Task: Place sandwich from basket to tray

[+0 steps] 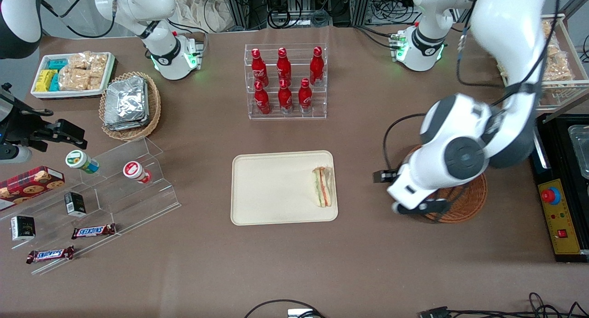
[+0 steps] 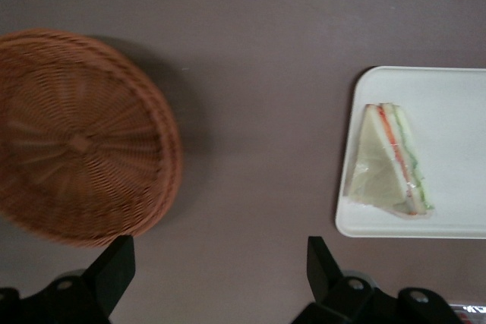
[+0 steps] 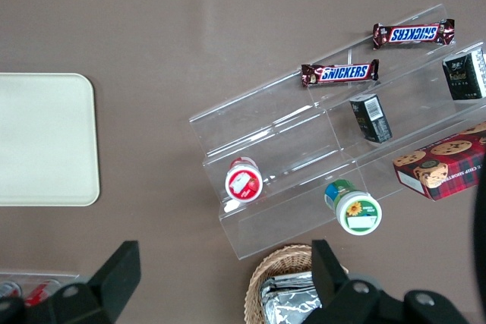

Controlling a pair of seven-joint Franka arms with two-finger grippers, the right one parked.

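The task looks finished: the sandwich (image 1: 323,186) lies flat on the tray (image 1: 271,189), at the tray's edge nearest the basket (image 1: 469,203), right of centre in the front frame, and nothing grips it. The basket, at right centre, shows bare wicker in the wrist view, with no sandwich in it. The pincer (image 2: 220,263) hangs above the brown surface (image 1: 294,267) between basket and tray, its 2 fingers (image 2: 114,263) spread wide and holding nothing. In the front frame the working arm covers much of the basket, and the pincer itself is hard to make out there
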